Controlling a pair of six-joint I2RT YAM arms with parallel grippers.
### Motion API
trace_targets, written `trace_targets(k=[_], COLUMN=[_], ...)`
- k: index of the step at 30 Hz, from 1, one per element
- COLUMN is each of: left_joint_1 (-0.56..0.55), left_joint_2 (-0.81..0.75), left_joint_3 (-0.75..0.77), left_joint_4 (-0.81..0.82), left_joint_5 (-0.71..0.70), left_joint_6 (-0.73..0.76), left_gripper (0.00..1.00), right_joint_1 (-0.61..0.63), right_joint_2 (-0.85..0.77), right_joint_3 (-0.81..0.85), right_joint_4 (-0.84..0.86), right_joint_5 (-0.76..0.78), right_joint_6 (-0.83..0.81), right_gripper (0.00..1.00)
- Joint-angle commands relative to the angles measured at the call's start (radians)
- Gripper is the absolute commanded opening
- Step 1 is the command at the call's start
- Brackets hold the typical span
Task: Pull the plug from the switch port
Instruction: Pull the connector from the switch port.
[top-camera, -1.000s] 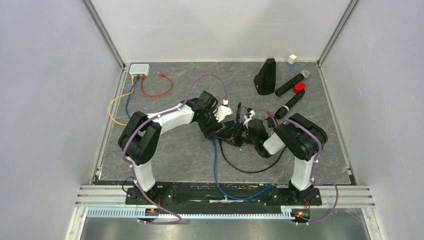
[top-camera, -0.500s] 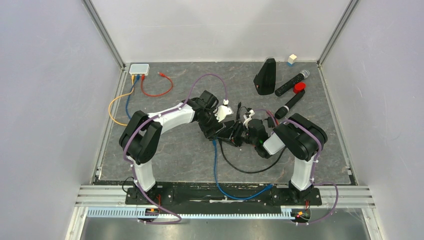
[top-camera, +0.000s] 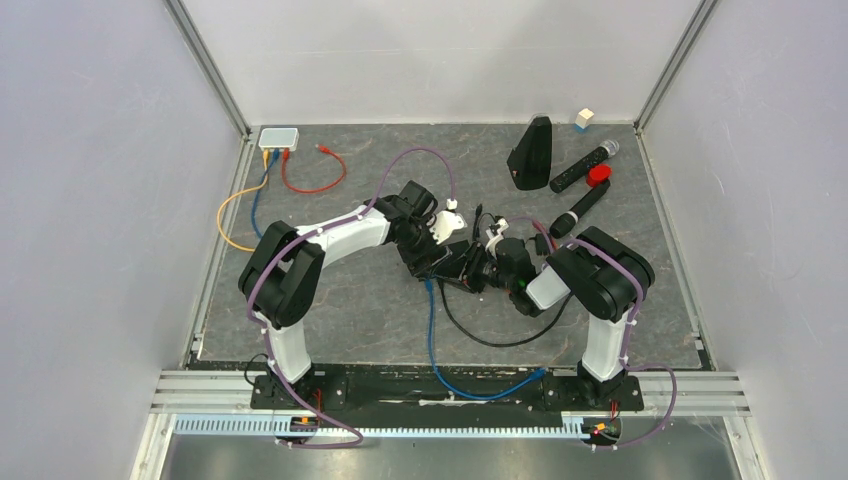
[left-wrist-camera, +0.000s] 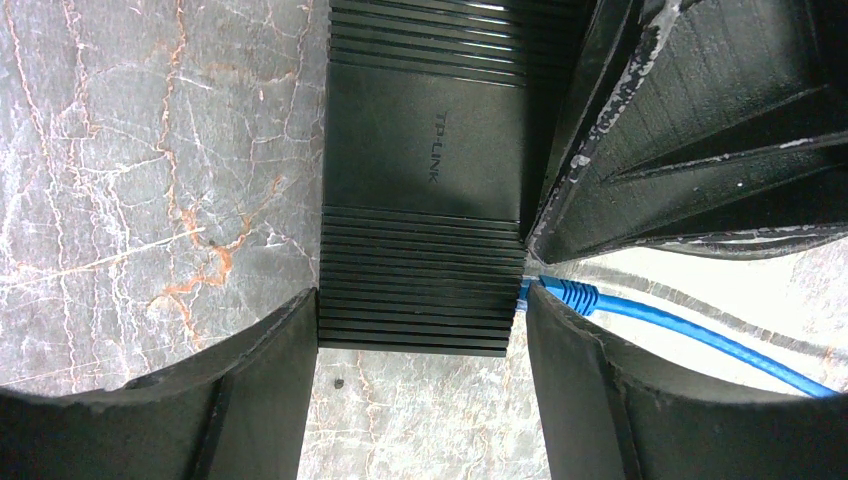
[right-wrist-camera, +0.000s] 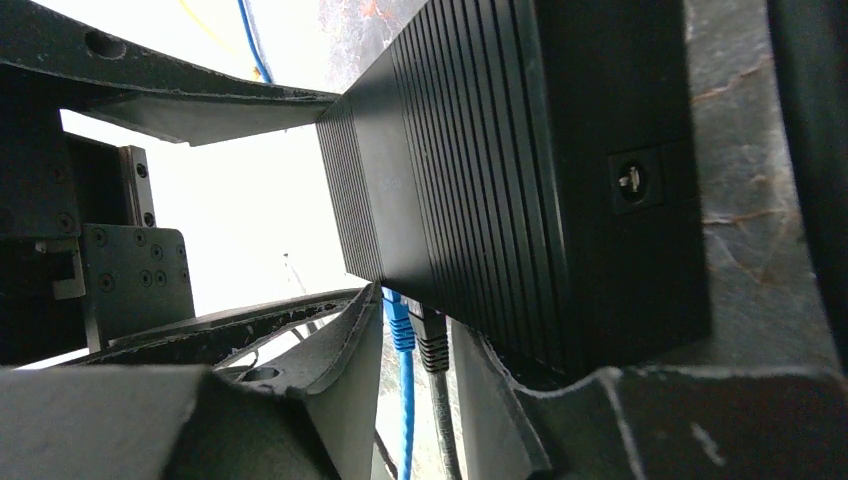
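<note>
Blue plug (left-wrist-camera: 562, 292) points crosswise into the TP-Link switch (left-wrist-camera: 425, 180), cable (left-wrist-camera: 720, 345) trailing away. Left gripper (left-wrist-camera: 420, 310) clamps the switch's sides; right gripper (right-wrist-camera: 415, 335) straddles the black plug, grip unclear.

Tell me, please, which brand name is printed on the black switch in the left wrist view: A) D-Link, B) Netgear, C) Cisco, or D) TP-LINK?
D: the grey lettering on the smooth top panel of the black switch reads TP-LINK.

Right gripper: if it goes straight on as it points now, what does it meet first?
Probably the black plug, which lies in the gap between its jaws at the switch; depth is unclear.
</note>
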Motion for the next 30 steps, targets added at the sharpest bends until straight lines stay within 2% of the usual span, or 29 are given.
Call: trace_targets(k=[1, 8, 12, 13, 16, 18, 30], left_joint_1=[-0.021, -0.021, -0.021, -0.021, -0.022, -0.022, -0.026], left_joint_2=[0.055, 0.058, 0.056, 0.056, 0.061, 0.063, 0.064], left_joint_3=[-0.008, -0.007, -0.007, -0.007, -0.006, -0.006, -0.006], left_joint_4=[-0.056, -0.061, -0.064, -0.064, -0.064, -0.066, -0.069], left_joint_5=[0.026, 0.026, 0.027, 0.026, 0.027, 0.026, 0.028], left_joint_6=[0.043, 0.042, 0.043, 0.043, 0.041, 0.042, 0.041], left_gripper=[0.62, 0.62, 0.62, 0.62, 0.62, 0.62, 0.62], right_joint_1=[0.006, 0.004, 0.004, 0.004, 0.004, 0.003, 0.001], right_joint_2=[0.012, 0.03, 0.032, 0.032, 0.028, 0.023, 0.037], right_joint_3=[-0.002, 0.024, 0.038, 0.04, 0.039, 0.027, 0.03], right_joint_4=[-0.033, -0.041, -0.048, -0.05, -0.045, -0.032, -0.029], right_joint_5=[0.018, 0.007, 0.003, 0.002, -0.009, -0.014, -0.035], right_joint_6=[-0.045, -0.042, -0.041, -0.045, -0.063, -0.076, -0.089], right_gripper=[0.33, 0.23, 0.21, 0.22, 0.41, 0.43, 0.29])
